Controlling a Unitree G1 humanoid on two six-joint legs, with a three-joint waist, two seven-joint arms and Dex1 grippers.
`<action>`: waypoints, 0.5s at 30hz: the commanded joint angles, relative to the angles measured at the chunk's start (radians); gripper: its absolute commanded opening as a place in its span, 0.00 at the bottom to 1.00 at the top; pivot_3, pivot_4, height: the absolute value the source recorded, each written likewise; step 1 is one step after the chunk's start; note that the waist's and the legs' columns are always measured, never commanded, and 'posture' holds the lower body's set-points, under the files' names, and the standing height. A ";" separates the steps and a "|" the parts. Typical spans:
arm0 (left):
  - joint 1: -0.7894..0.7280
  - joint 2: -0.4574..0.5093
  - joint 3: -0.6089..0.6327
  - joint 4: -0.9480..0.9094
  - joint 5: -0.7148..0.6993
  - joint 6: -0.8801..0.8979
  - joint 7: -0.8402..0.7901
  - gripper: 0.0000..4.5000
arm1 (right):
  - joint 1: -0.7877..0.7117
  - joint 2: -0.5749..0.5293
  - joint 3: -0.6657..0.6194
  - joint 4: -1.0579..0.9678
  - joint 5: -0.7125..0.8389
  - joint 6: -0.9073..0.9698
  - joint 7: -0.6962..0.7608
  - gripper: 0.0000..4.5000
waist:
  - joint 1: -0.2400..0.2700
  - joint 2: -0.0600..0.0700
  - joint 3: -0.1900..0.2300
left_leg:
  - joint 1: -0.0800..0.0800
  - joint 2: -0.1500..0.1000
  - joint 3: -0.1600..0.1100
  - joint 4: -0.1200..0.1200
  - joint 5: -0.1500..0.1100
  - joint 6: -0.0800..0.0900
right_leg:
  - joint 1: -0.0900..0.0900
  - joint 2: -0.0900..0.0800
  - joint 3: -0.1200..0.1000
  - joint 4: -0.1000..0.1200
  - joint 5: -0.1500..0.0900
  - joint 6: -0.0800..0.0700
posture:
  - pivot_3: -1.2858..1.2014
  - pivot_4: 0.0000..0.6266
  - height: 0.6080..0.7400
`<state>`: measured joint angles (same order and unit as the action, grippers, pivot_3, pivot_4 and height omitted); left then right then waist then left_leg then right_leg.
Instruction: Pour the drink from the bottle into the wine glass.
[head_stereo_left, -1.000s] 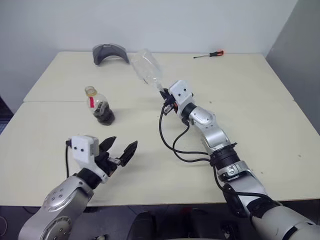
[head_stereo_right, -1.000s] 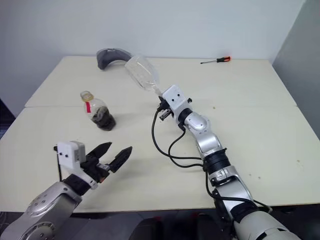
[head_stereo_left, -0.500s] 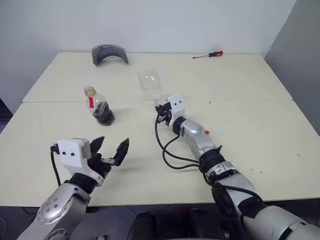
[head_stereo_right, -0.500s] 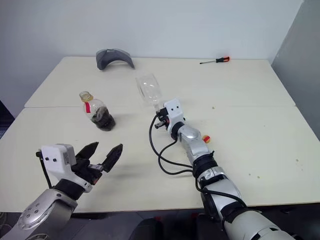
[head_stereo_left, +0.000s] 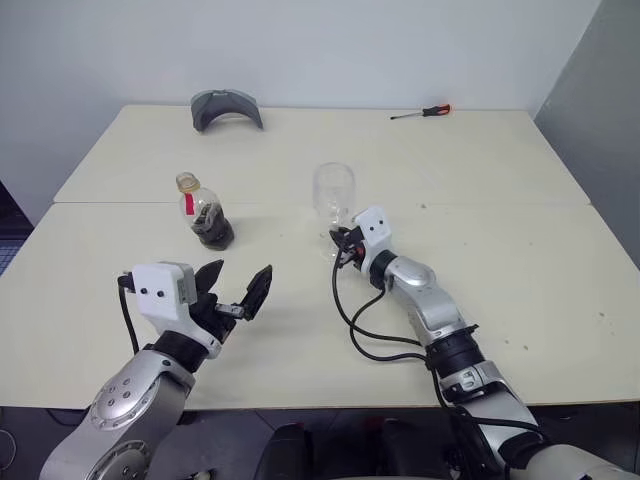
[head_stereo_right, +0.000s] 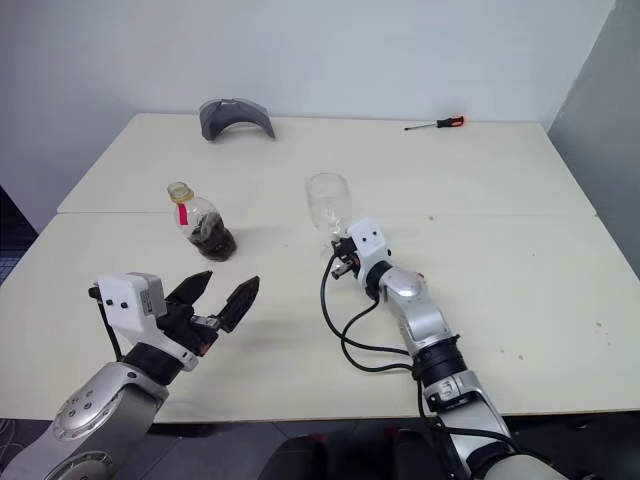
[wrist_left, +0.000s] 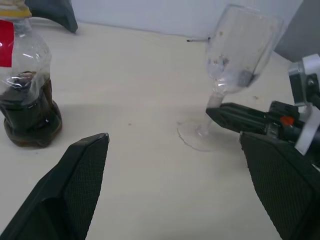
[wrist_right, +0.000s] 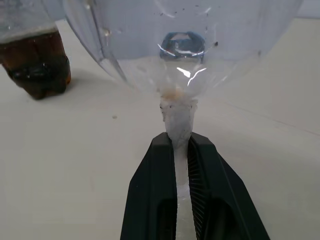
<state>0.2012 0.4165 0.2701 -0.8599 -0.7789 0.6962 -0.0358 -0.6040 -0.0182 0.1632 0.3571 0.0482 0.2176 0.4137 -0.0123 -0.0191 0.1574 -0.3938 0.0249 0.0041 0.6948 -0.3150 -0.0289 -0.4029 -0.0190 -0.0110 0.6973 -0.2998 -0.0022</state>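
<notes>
Head pair overlooks table (head_stereo_left: 520, 200); wrist views near wine glass (wrist_left: 235, 60)

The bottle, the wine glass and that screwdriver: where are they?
bottle (head_stereo_left: 207, 215): left eye view, on its rounded body.
wine glass (head_stereo_left: 334, 190): left eye view, on its bowl.
screwdriver (head_stereo_right: 455, 122): right eye view, on its handle.

No writing, brand, number or sign can be read anywhere. The bottle (head_stereo_left: 203, 211) carries a red neck label (wrist_left: 6, 36), but it shows only plain colour, with no letters that can be made out.
</notes>
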 joint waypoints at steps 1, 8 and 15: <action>0.006 0.008 -0.008 -0.021 0.001 -0.007 -0.017 1.00 | 0.024 -0.024 0.011 -0.074 -0.014 0.070 -0.001 0.02 | 0.000 0.000 0.000 | 0.000 0.000 0.000 0.000 0.000 0.000 | 0.000 0.000 0.000 0.000 0.000 0.000 | 0.52 0.24 1.00; 0.010 0.012 0.005 0.018 0.021 -0.033 -0.059 1.00 | -0.008 0.015 0.010 -0.132 0.043 0.130 0.018 0.02 | -0.003 0.000 0.000 | 0.000 0.000 0.000 0.000 0.000 0.000 | -0.001 0.000 0.000 0.000 0.000 0.000 | 0.52 0.24 1.00; 0.030 -0.003 -0.004 0.025 0.045 -0.061 -0.089 1.00 | 0.013 0.029 0.048 -0.186 0.087 0.131 0.097 0.02 | -0.013 0.001 0.001 | -0.001 0.000 0.000 -0.001 0.000 0.001 | -0.002 0.001 0.000 0.000 0.000 0.000 | 0.52 0.24 1.00</action>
<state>0.2227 0.4158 0.2626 -0.8115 -0.7407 0.6619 -0.1123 -0.5849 0.0008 0.2085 0.2296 0.1049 0.3621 0.4867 -0.0248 -0.0186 0.1581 -0.3944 0.0255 0.0041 0.6933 -0.3154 -0.0282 -0.4044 -0.0182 -0.0109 0.6969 -0.2999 -0.0022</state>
